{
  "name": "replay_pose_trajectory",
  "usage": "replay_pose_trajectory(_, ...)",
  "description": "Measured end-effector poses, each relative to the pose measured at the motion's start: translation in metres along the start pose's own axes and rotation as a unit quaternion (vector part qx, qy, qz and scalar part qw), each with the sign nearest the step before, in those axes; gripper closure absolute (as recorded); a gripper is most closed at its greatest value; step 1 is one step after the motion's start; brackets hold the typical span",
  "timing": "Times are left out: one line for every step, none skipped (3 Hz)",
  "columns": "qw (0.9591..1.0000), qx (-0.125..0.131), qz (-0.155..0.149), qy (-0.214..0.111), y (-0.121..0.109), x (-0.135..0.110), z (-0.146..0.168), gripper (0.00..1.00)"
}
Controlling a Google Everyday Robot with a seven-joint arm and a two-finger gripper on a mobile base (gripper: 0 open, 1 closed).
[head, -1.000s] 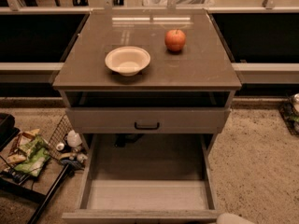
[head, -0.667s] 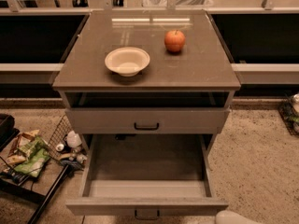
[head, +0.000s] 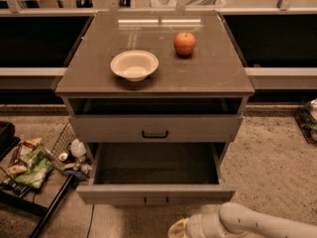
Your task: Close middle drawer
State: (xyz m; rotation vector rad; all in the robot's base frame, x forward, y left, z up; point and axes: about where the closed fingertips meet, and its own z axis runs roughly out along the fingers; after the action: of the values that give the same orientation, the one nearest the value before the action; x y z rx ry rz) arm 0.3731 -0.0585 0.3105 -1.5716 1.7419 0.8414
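Note:
The middle drawer (head: 156, 194) is pulled out from the grey-brown cabinet. Its long shallow tray (head: 156, 163) is empty, and its flat front carries a small bar handle (head: 156, 201). Above it the uppermost drawer front (head: 155, 128) with a black handle sits nearly flush, with a dark gap over it. The lowest drawer is hidden under the open one. My gripper (head: 179, 229) is at the bottom edge, just in front of the middle drawer's front and right of its handle. The white arm (head: 257, 224) runs off to the lower right.
On the cabinet top (head: 208, 73) stand a cream bowl (head: 134, 65) and a red apple (head: 184, 43). A wire basket with packets and bottles (head: 37, 162) lies on the floor at left. Dark shelving flanks the cabinet, and more clutter (head: 309, 118) lies at right.
The middle drawer's front has slid inward toward the cabinet, so less tray is exposed. My arm and gripper have come further into view at the bottom.

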Motion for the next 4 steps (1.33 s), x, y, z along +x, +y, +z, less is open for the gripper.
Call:
replay_pose_trajectory(0.9997,-0.004,-0.022,-0.005,-0.044,-0.021,0.005,1.00)
replay_pose_trajectory(0.9985,-0.005,-0.053,-0.011,-0.102,-0.050,0.010,1.00)
replay_pose_trajectory(0.9978,-0.006,-0.065,-0.012,-0.128,-0.062,0.015,1.00)
replay_pose_trajectory(0.9975,0.011,-0.070,-0.004,-0.151,-0.063,0.017,1.00)
